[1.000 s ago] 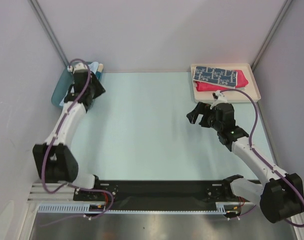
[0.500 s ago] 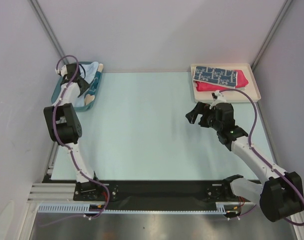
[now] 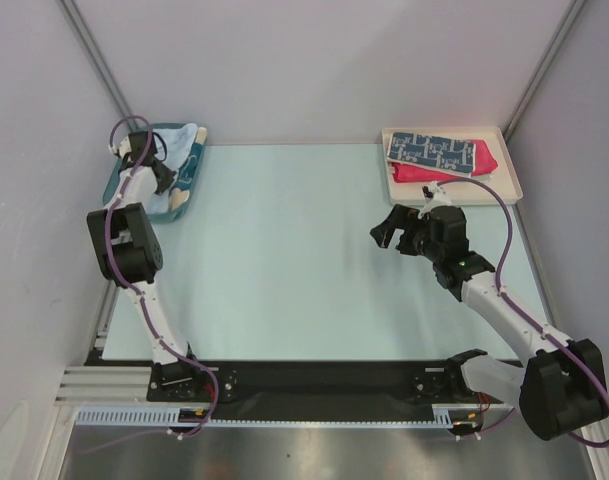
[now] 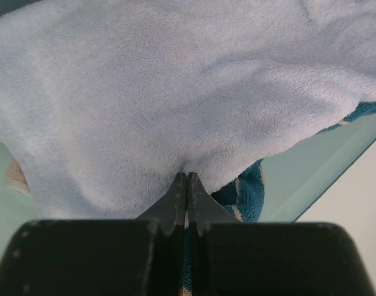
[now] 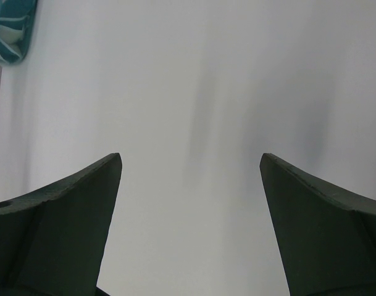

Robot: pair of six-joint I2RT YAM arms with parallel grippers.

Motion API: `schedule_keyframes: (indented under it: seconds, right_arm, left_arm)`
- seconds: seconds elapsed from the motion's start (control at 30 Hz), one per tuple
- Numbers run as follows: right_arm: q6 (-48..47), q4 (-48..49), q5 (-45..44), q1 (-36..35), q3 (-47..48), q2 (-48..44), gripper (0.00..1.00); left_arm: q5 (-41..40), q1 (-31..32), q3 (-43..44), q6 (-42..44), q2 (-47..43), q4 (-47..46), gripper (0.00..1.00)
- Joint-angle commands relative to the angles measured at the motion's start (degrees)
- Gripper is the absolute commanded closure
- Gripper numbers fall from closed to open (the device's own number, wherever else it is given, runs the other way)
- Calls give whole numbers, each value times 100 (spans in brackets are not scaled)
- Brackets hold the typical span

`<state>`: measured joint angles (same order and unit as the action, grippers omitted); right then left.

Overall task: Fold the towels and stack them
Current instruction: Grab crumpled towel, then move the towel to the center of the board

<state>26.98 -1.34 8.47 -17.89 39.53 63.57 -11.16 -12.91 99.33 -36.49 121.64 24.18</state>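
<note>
My left gripper (image 3: 160, 178) reaches down into the blue bin (image 3: 193, 176) at the back left. In the left wrist view its jaws (image 4: 186, 177) are pressed together, pinching a pucker of the plain light-blue towel (image 4: 175, 92). A teal-edged towel (image 4: 246, 191) peeks out beneath it. From above, the light-blue towel (image 3: 183, 136) bunches at the bin's far end. A navy patterned towel (image 3: 434, 150) lies folded on a red towel (image 3: 484, 166) in the cream tray (image 3: 511, 188). My right gripper (image 3: 389, 232) hovers over the table in front of that tray, fingers wide apart (image 5: 191, 159) with nothing between them.
The pale table (image 3: 284, 250) runs between bin and tray. Grey walls close in on the left, back and right. The bin's corner (image 5: 12, 31) shows at the far left of the right wrist view. The arm bases sit on a black rail (image 3: 324, 380) at the near edge.
The left arm swung from beside the bin to reach down into it, and its jaws closed on the light-blue towel. The right arm has barely moved and stays open.
</note>
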Motion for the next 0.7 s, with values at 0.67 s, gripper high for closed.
schedule_keyframes:
  seconds: [0.67]
  right_arm:
    - [-44,380,32,-30,11,217,0]
  left_arm:
    - [-324,1473,484,1258,-2977,-1021,100]
